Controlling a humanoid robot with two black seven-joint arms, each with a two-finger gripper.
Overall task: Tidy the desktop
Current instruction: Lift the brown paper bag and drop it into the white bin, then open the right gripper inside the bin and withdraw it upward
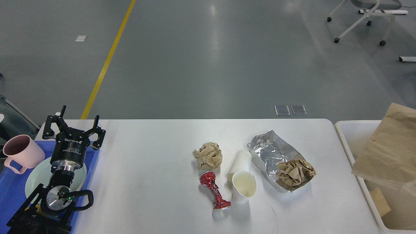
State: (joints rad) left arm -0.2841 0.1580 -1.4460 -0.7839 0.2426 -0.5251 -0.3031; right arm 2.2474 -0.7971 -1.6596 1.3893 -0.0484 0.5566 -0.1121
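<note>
A brown bag (388,146) hangs over the bin (345,133), the right tool out of view: binning step. The left tool (73,125) is spread open over the tray (9,188). Litter remains mid-surface (146,175); next, grasp the wad (208,155).

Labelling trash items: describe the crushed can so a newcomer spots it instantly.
On the white desktop, find the litter cluster right of centre. The can lies at its near left, beside an upright paper cup. It alone is shiny red, pinched thin at the waist.
</note>
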